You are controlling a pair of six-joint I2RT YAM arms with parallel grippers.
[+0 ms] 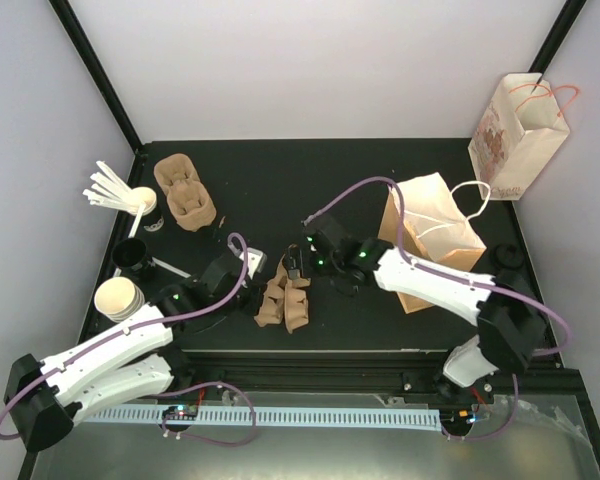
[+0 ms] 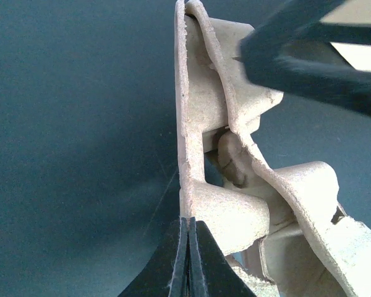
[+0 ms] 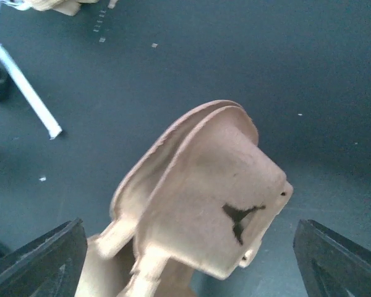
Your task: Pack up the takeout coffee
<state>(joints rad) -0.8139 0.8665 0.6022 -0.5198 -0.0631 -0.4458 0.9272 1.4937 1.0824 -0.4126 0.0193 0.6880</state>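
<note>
Now, table (image 1: pixel 280 170): matte black, flat.
Brown bag (image 1: pixel 435 235): creased paper, white handles; lower part covered by right arm (image 1: pixel 430 282).
Pulp carrier (image 1: pixel 285 300): rough moulded fibre, mid-table; wrist views alone show its ragged rim and slit well.
Left gripper (image 2: pixel 187 247): clenched on carrier's thin edge.
Right gripper (image 3: pixel 191 247): spread wide, straddling carrier, not touching.
Paper cup (image 1: pixel 118 298): cream, round, at table's left edge; overhead view only.
</note>
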